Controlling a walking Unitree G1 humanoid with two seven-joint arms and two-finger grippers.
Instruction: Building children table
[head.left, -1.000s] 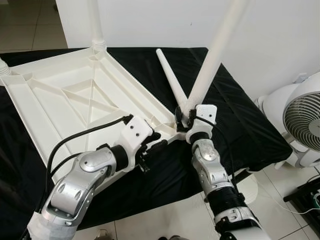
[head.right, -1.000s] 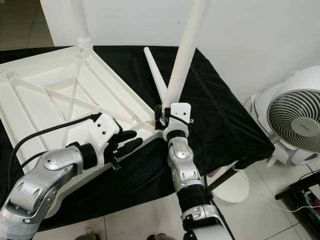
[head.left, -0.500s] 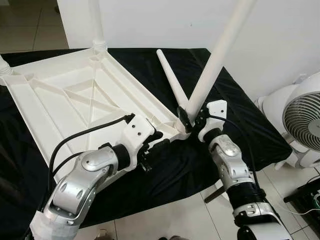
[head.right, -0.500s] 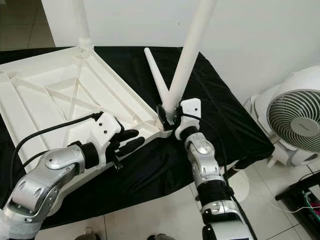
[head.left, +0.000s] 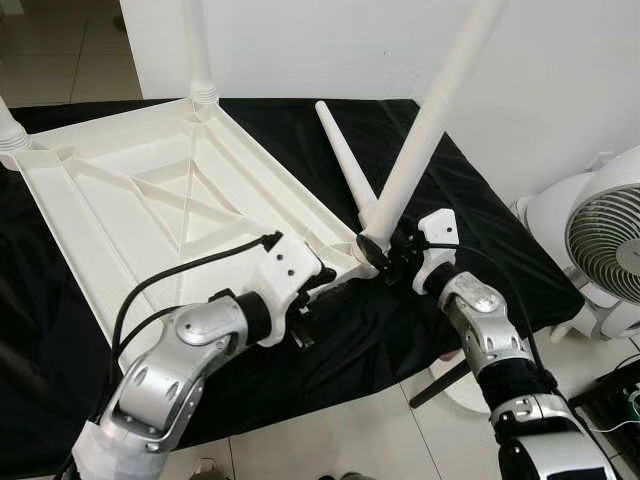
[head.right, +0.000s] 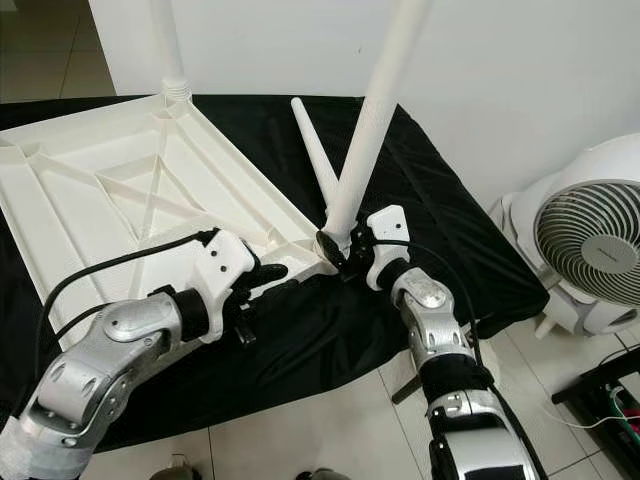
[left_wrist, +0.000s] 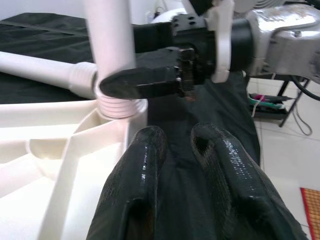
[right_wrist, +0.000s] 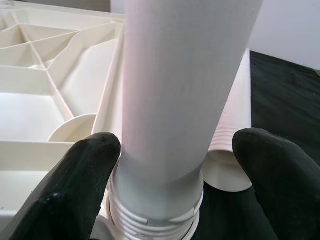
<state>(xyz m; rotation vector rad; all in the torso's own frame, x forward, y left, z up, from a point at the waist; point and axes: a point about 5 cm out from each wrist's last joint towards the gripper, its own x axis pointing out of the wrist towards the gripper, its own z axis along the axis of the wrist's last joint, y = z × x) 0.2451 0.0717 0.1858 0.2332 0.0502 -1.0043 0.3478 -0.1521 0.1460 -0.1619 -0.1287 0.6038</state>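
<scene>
Right wrist view: straddling the threaded foot of a leg (right_wrist: 175, 100) at the tabletop (head.left: 130, 200) corner socket, right gripper (head.left: 385, 255) fingers spread, not clamping. Bracing the tabletop rim just beside, left gripper (head.left: 330, 290) fingers apart, holding nothing. Judging two legs fitted, this third seating, a spare leg (head.left: 345, 165) lying beyond, waiting.

**Room and surroundings**

White wall (head.left: 300, 50) runs behind the work surface. Black cloth (head.left: 500, 250) covers that surface. Floor (head.left: 60, 50) is pale glossy tile. A white fan (head.left: 610, 240) stands at the right, with cables (head.left: 625, 405) on the floor nearby
</scene>
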